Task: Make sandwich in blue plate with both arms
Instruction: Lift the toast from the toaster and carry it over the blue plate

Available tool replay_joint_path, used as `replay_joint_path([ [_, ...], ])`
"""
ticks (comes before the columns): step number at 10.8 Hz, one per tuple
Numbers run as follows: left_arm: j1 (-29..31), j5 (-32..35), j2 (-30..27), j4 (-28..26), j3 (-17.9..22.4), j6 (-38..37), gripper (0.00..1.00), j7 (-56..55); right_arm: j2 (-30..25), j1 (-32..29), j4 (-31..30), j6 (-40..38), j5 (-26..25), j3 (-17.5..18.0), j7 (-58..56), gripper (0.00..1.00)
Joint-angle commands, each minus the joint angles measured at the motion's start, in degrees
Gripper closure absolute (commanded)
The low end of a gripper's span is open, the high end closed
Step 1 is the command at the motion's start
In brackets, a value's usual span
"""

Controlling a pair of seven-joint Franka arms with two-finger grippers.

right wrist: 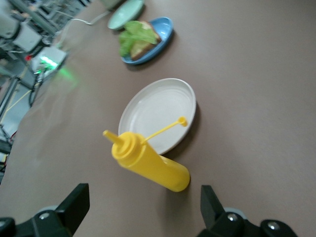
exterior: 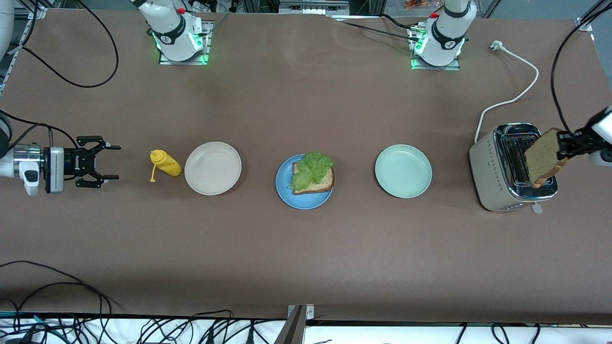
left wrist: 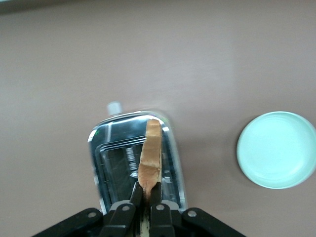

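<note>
The blue plate lies mid-table with one brown bread slice and a green lettuce leaf on it; it also shows in the right wrist view. My left gripper is shut on a second bread slice, held upright just over the toaster. In the left wrist view the slice stands edge-on between the fingers, above the toaster slot. My right gripper is open and empty, well above the table at the right arm's end, beside the yellow bottle.
A beige-white plate lies between the bottle and the blue plate. A pale green plate lies between the blue plate and the toaster. The toaster's white cord runs toward the left arm's base. Cables hang at the table's near edge.
</note>
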Motion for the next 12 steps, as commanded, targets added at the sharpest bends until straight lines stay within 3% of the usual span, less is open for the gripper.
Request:
replay_joint_path([
  [1, 0.13, -0.26, 0.13, -0.34, -11.29, -1.18, 1.00, -9.27, -3.81, 4.85, 0.52, 6.40, -7.14, -0.26, 19.11, 0.00],
  [5, 0.04, -0.35, 6.28, 0.01, -28.79, -0.65, 1.00, -27.81, -7.50, 11.36, 2.55, 10.81, -21.73, 0.35, 49.44, 0.00],
  [7, -0.13, -1.05, 11.97, 3.85, -36.09, -0.30, 1.00, -34.68, -10.83, 14.79, 2.64, 11.61, -29.90, 0.79, 63.49, 0.00],
  [9, -0.83, -1.41, 18.57, 8.69, -41.72, -0.13, 1.00, -43.02, -13.56, 16.29, 2.38, 10.65, -33.71, 2.11, 75.90, 0.00],
  [12, -1.80, -1.32, 25.52, 10.12, -47.62, 10.30, 1.00, -51.82, -18.13, 18.06, 1.67, 5.74, -37.14, 4.47, 94.88, 0.00],
])
